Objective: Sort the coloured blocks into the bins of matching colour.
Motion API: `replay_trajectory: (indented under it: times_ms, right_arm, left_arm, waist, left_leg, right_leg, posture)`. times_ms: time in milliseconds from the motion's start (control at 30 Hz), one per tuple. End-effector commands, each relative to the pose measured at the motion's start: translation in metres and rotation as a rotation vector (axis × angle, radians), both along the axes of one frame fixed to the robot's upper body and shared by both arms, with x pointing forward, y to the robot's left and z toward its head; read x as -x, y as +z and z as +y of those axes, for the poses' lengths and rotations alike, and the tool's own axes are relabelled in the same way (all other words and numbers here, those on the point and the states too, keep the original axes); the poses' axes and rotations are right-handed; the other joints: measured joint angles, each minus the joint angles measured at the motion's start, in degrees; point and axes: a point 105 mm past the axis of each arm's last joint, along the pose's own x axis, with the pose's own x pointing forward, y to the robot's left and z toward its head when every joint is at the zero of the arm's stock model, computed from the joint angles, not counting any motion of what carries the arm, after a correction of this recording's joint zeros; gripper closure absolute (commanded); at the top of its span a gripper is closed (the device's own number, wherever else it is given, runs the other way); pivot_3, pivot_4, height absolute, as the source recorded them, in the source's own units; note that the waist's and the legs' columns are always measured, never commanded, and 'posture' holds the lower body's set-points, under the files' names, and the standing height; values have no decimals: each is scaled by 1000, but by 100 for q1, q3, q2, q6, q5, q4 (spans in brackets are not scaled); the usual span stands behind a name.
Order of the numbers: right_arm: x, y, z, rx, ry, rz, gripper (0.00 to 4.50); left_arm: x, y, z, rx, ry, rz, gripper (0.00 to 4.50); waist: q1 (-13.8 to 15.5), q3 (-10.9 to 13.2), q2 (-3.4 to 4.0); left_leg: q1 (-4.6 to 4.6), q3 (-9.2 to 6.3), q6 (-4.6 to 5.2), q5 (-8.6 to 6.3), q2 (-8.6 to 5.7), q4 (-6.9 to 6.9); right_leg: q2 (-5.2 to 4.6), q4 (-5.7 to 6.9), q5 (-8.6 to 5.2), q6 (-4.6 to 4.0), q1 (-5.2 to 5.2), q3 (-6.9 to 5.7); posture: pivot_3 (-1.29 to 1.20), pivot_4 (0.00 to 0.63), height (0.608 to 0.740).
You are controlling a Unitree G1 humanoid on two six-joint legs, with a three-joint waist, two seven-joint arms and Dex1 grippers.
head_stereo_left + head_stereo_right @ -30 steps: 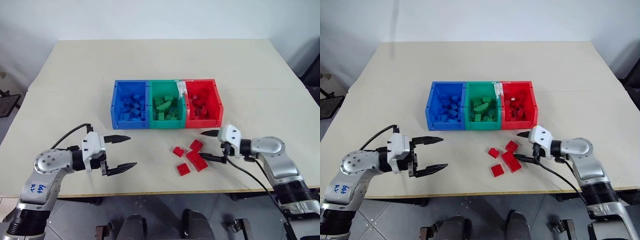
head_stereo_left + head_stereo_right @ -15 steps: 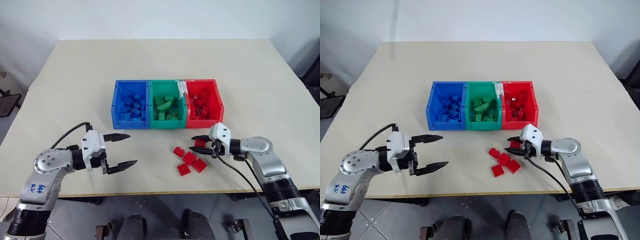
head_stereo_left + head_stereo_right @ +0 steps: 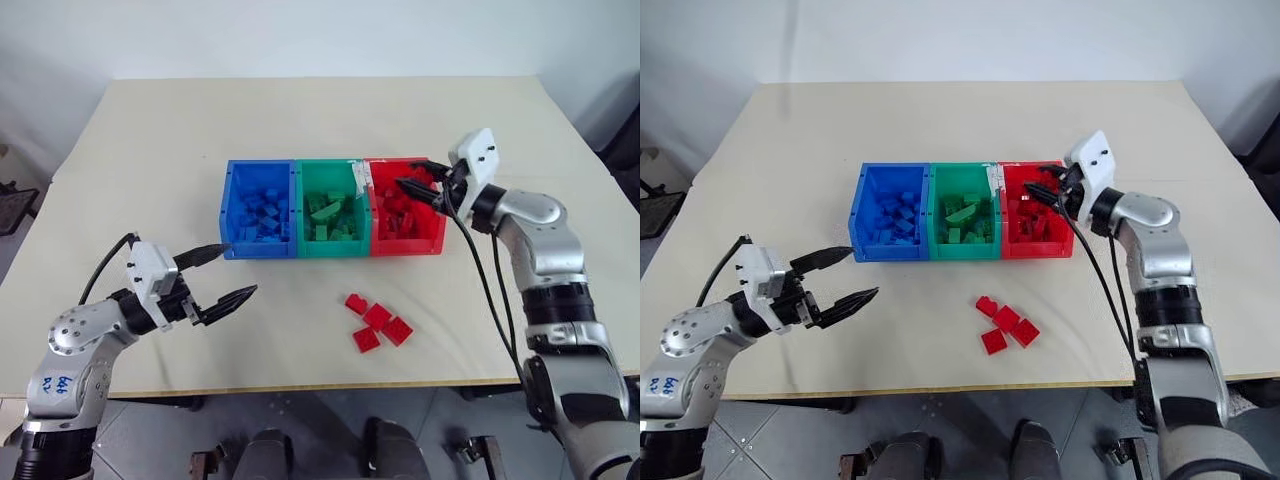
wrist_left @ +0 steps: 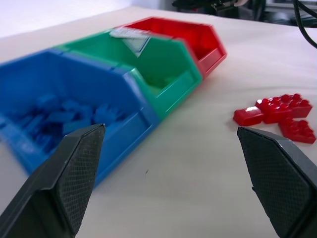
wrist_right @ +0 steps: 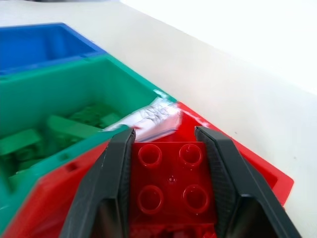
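Observation:
My right gripper [image 3: 408, 173] hangs over the red bin [image 3: 405, 245], shut on a square red brick [image 5: 171, 181] with four studs. Several more red blocks [image 3: 377, 318] lie in a loose cluster on the table in front of the red bin. The blue bin [image 3: 260, 250], green bin [image 3: 335, 248] and red bin stand joined in a row mid-table, each holding bricks of its own colour. Near the front left of the table, short of the blue bin, my left gripper [image 3: 237, 268] is open and holds nothing; its fingers [image 4: 64, 183] frame the bins and the cluster.
A strip of white tape [image 3: 362, 178] sits on the wall between the green and red bins. The beige table [image 3: 300, 120] stretches wide behind the bins. Its front edge [image 3: 330, 385] runs close below the cluster of red blocks.
My right gripper shut on a red brick from the cluster, then rose and carried it away to above the red bin. My left gripper drifted a little to the left, still open.

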Motion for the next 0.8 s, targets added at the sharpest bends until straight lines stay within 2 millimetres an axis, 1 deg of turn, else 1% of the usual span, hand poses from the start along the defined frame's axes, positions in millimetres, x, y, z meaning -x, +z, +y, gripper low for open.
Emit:
replay_trajectory:
  times_ms: [33,67,100,167,233,300,333,433,467,533,567,600,700,733,800]
  right_arm:
    - [-5,13,-4,-7,-12,-57,1341]
    - [-5,13,-4,-5,-7,-59,921]
    - [-4,13,-4,-1,5,-60,686]
    - [7,14,-5,11,54,-79,69]
    - [19,14,-6,26,102,-89,27]
    - [42,9,-8,58,189,-99,27]
    - [57,5,-13,69,234,-93,27]
    - [108,-17,-40,147,293,-24,27]
    - [122,-24,-47,168,294,13,27]
    - [143,-31,-56,164,299,73,27]
    - [150,-33,-58,158,302,94,27]
    - [159,-38,-63,188,295,110,27]
    - [186,-67,-84,331,279,189,27]
    - [192,-74,-88,347,272,216,27]
    - [197,-81,-91,340,259,248,27]
  left_arm:
    - [5,10,-1,6,-17,-40,0]
    - [6,10,-1,4,-23,-39,0]
    - [4,10,-1,-5,-17,-52,0]
    - [2,10,-2,-19,-18,-67,0]
    - [1,8,-4,-32,-29,-72,0]
    - [2,4,-9,-52,-70,-57,0]
    - [3,0,-12,-77,-102,-50,0]
    - [8,-14,-22,-125,-208,-17,0]
    - [10,-18,-25,-147,-245,-8,0]
    - [13,-24,-28,-169,-295,2,0]
    - [14,-25,-29,-171,-308,4,0]
    - [15,-27,-32,-169,-331,23,0]
    - [19,-26,-44,-148,-427,78,0]
    - [20,-26,-48,-157,-454,75,0]
    - [22,-28,-51,-176,-485,70,0]
  waist:
    - [-13,0,0]
    - [-21,0,0]
    - [-39,0,0]
    - [-72,0,0]
    - [-76,0,0]
    - [-68,0,0]
    - [-51,0,0]
    - [72,0,1]
    - [126,0,1]
    - [138,1,-1]
    - [129,1,0]
    - [99,1,-1]
    - [105,0,-1]
    - [120,0,-2]
    - [138,0,-2]
  left_leg:
    - [-4,0,0,0,0,0]
    - [-5,0,0,0,0,0]
    - [-6,0,0,0,0,0]
    - [-7,0,0,0,0,-1]
    - [-8,0,0,0,1,-3]
    - [-10,0,0,0,0,-3]
    - [-9,-1,-1,0,0,-3]
    - [-11,-2,-2,-2,0,-3]
    - [-16,1,0,-5,-1,-2]
    - [-14,10,1,-8,0,1]
    - [-16,16,2,-7,-1,2]
    - [-9,29,3,-7,0,4]
    - [11,37,5,-6,2,5]
    - [14,37,6,-6,3,5]
    - [13,39,9,-8,2,8]
  right_leg:
    - [0,0,0,0,-4,0]
    - [0,4,0,0,-6,0]
    - [0,4,0,0,-7,0]
    - [0,5,0,0,-10,0]
    - [0,7,0,0,-13,0]
    - [0,7,0,0,-14,0]
    - [0,7,0,0,-14,-1]
    - [0,4,0,0,-13,-4]
    - [0,-1,0,1,-15,-3]
    - [0,-3,1,1,-13,-3]
    - [0,-10,1,1,-14,0]
    - [0,-11,1,0,-13,10]
    - [0,-9,1,-4,2,20]
    - [0,-9,1,-4,8,19]
    - [0,-15,1,-4,8,22]
  posture:
    - [0,150,740]
    - [0,150,740]
    - [0,150,740]
    - [0,150,740]
    - [0,150,740]
    - [0,150,740]
    - [0,150,740]
    - [0,150,740]
    - [0,150,740]
    - [0,150,740]
    - [0,150,740]
    - [0,150,740]
    - [0,150,740]
    - [0,150,740]
    - [0,150,740]
